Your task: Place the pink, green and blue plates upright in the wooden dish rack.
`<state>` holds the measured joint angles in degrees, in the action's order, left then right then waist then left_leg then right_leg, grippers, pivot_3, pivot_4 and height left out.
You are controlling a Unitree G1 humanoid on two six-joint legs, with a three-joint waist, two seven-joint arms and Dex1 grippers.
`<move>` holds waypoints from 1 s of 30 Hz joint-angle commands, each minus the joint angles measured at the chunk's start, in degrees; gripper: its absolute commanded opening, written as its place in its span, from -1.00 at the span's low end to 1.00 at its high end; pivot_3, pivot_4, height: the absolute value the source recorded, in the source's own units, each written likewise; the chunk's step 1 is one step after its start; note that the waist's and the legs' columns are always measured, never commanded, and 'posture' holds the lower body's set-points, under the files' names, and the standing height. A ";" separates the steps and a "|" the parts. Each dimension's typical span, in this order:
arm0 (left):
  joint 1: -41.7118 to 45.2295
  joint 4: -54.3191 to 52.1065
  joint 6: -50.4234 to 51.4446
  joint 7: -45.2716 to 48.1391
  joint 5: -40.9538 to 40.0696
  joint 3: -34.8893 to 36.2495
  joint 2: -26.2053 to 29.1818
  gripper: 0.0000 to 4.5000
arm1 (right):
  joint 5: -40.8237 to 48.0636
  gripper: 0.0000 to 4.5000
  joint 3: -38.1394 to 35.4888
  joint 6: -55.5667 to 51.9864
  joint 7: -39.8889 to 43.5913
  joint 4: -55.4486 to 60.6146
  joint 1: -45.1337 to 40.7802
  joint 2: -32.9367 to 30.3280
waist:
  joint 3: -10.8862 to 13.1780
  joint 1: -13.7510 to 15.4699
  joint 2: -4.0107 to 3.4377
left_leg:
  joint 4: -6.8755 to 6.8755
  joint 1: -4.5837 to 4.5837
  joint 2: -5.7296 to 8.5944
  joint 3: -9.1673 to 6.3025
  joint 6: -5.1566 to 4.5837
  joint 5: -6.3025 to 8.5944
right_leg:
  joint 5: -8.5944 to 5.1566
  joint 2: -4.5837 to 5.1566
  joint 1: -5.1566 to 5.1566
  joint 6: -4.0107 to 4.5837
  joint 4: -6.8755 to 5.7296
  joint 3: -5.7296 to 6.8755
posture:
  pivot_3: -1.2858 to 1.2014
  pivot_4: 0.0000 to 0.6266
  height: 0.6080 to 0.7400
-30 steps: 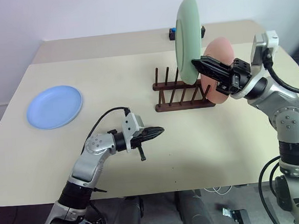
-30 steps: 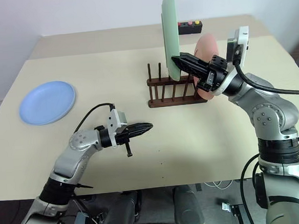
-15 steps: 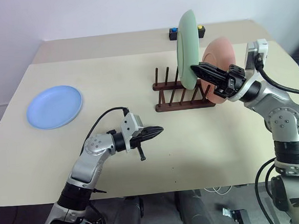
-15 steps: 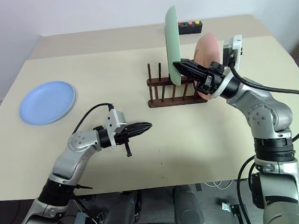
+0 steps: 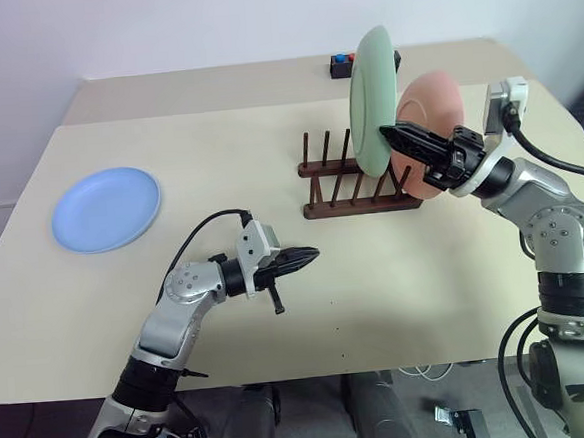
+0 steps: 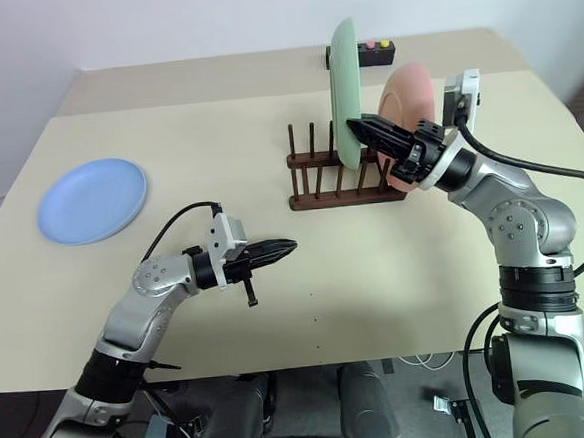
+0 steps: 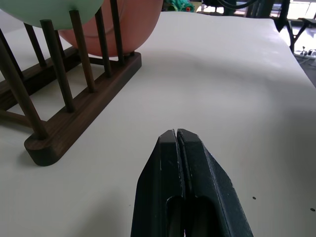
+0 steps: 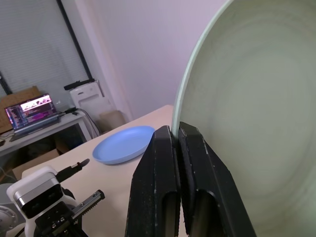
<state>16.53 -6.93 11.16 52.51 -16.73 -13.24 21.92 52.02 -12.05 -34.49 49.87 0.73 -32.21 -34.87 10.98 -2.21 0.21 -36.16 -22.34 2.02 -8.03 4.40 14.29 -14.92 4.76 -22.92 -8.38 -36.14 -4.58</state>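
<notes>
Right claw [image 6: 364,127]: clenched on the rim of the green plate [image 6: 346,90], fingers pinching its edge. The plate stands on edge, upright, lower rim down among the pegs of the wooden dish rack [image 6: 342,187]; whether it has seated between the rails cannot be told. In the right wrist view the two black fingers [image 8: 163,190] press together over the plate's rim, concave face to one side of them.

Pink plate [image 6: 405,99]: already upright in the rack, just behind the right claw on the side toward the right arm, in the end slot. It leans slightly. The green plate stands one or two slots over from it, close but apparently apart; exact slot count cannot be told.

Left claw [image 5: 313,254]: clenched, grasping nothing, fingers shut tip to tip. It hangs above the table [image 5: 269,180], pointing level toward the rack. The rack's near rail lies ahead of and beyond this claw, well apart from it. The left wrist view shows the shut fingers [image 7: 185,182] and, beyond them, the rail end with pegs and the lower curves of the pink and green plates.

Blue plate [image 5: 106,208]: flat on the table, well apart from the left claw, off to that arm's outer side and far from the rack. Untouched.

A black box with coloured buttons [image 6: 366,52] sits at the far table edge, behind the green plate as seen from the right claw.
</notes>
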 commanded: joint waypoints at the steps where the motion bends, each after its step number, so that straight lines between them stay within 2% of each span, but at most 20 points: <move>1: 0.26 -1.66 -0.32 0.07 -0.45 0.33 -0.10 -1.00 | 0.03 -0.99 -1.97 0.48 0.47 0.71 -1.48 0.18 | 0.00 0.00 0.00 | 0.00 0.00 0.00 0.00 0.00 0.00 | 0.00 0.00 0.00 0.00 0.00 0.00 | 0.03 -0.52 1.00; 3: 0.23 -1.62 -0.37 0.07 -0.45 0.34 -0.10 -1.00 | -0.07 -0.99 -1.98 0.50 0.42 0.70 -1.46 0.24 | 0.00 0.00 0.00 | 0.00 0.00 0.00 0.00 0.00 0.00 | 0.00 0.00 0.00 0.00 0.00 0.00 | 0.03 -0.52 1.00; 6: 0.21 -1.66 -0.36 0.03 -0.43 0.31 -0.11 -1.00 | -0.03 -0.58 -2.11 0.44 0.38 0.61 -1.48 0.24 | 0.00 0.00 0.00 | 0.00 0.00 0.00 0.00 0.00 0.00 | 0.00 0.00 0.00 0.00 0.00 0.00 | 0.03 -0.52 1.00; 9: 0.21 -1.71 -0.34 -0.03 -0.41 0.26 -0.15 -1.00 | -0.13 0.05 -2.25 0.48 0.14 0.61 -1.45 0.24 | 0.00 0.00 0.00 | 0.00 0.00 0.00 0.00 0.00 0.00 | 0.00 0.00 0.00 0.00 0.00 0.00 | 0.03 -0.52 1.00; 13: 0.19 -1.80 -0.29 -0.03 -0.44 0.25 -0.12 -1.00 | -0.75 0.98 -2.34 1.06 -0.39 0.71 -1.39 0.28 | 0.00 0.00 0.00 | 0.00 0.00 0.00 0.00 0.00 0.00 | 0.00 0.00 0.00 0.00 0.00 0.00 | 0.03 -0.52 1.00; 30: 0.18 -1.76 -0.28 -0.14 -0.39 0.18 -0.23 -1.00 | -7.18 0.98 -1.31 4.05 -0.73 1.89 -1.85 -1.43 | 0.00 -0.02 0.00 | 0.01 -0.01 0.00 0.00 0.00 0.00 | 0.00 0.00 -0.01 0.00 0.00 0.00 | 0.03 -0.52 1.00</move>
<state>16.52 -6.93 11.16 52.34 -16.72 -13.25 21.86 45.37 -12.24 -31.84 48.77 0.73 -33.10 -35.11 10.98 -2.22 0.21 -36.15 -22.34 2.03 -8.03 4.40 14.29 -14.92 4.76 -22.93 -8.38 -36.14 -4.58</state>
